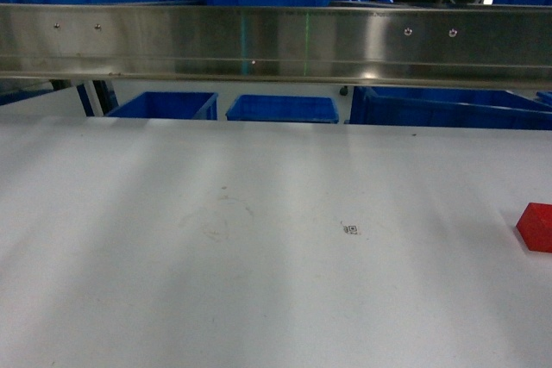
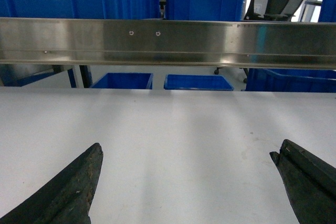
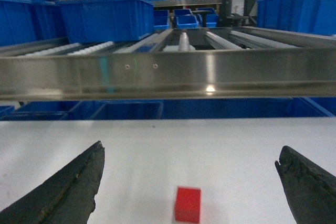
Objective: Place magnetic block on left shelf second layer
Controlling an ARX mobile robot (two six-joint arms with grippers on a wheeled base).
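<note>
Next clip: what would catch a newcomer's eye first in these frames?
The small red magnetic block, alone on the white tabletop, sits between the right gripper's open fingers and at the head view's right edge. Above the tabletop's far edge runs a shiny steel rail, with blue crates on the roller rack behind it.

Bright red magnetic block on a white tabletop; deep blue crates, silvery steel rail

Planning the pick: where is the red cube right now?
The red cube lies on the white tabletop at the head view's far right edge; in the right wrist view it sits ahead of the right gripper, between its open jaws.
</note>
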